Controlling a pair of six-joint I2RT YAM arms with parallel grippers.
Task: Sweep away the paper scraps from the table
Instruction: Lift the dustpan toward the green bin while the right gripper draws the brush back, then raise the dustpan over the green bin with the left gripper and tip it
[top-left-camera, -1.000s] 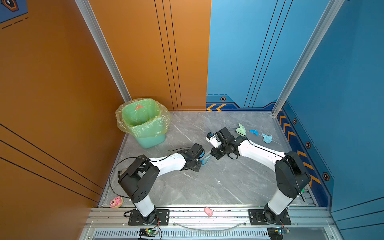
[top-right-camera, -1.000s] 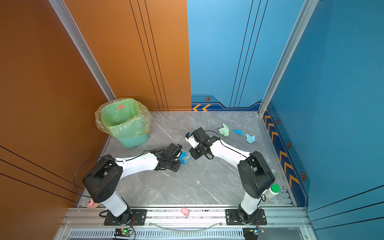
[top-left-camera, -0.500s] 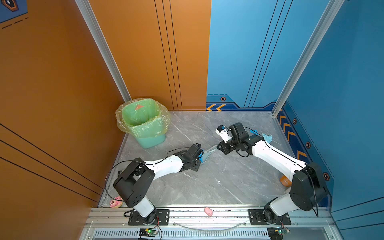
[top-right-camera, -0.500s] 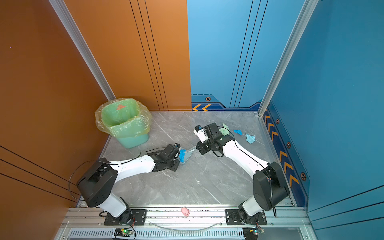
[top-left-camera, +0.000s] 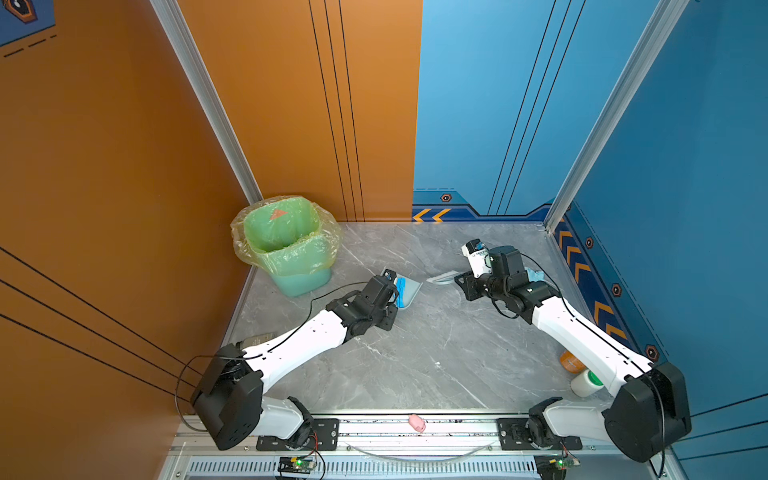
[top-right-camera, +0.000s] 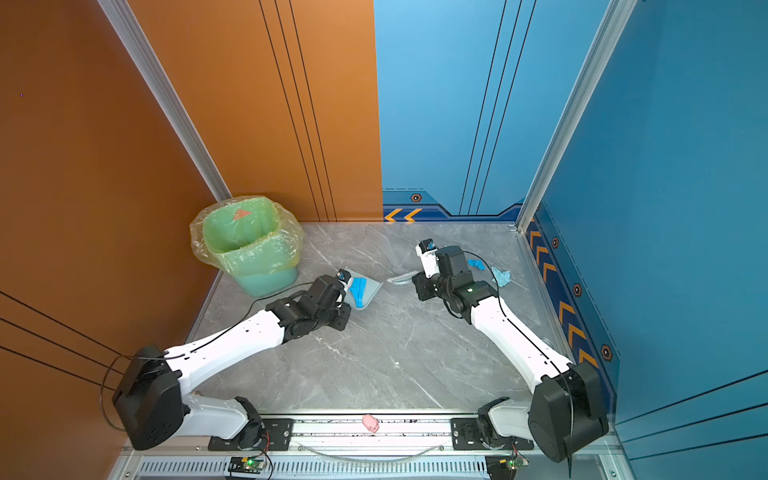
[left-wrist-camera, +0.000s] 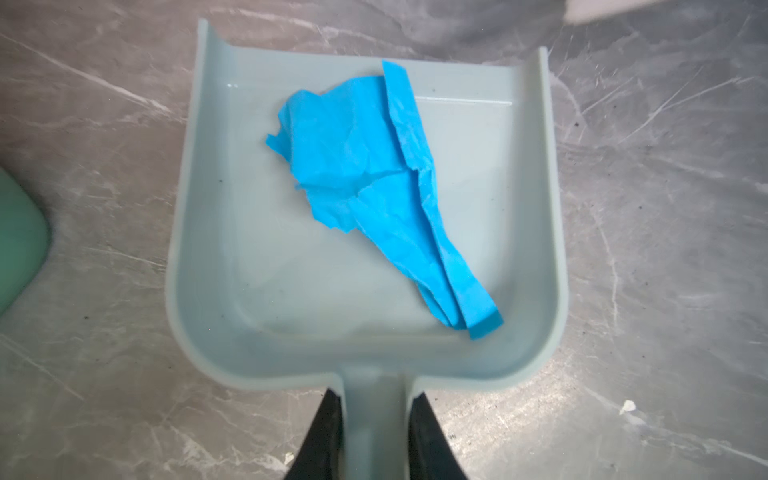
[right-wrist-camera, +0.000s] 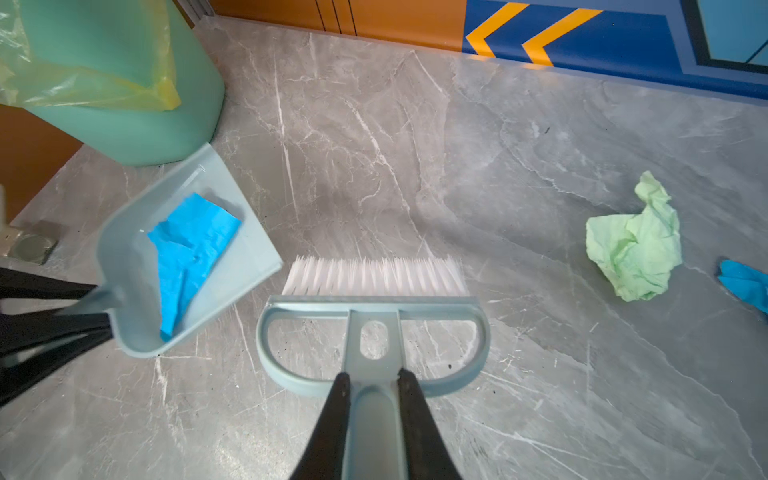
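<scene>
Dustpan (left-wrist-camera: 291, 291) handle clenched in left gripper (left-wrist-camera: 376, 397), blue scrap (left-wrist-camera: 374, 174) inside. Brush (right-wrist-camera: 374, 307) clamped in right gripper (right-wrist-camera: 372, 380), bristles just beside dustpan. Green scrap (right-wrist-camera: 636, 245) loose on table (right-wrist-camera: 415, 145).

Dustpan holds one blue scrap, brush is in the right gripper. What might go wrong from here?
The blue scrap lies loose in the dustpan, reaching near its open lip; tilting toward the bin may spill it.
The bin's liner billows past the rim and might snag the dustpan.
The pale green scrap lies apart from the brush; a hard stroke could scatter it.
</scene>
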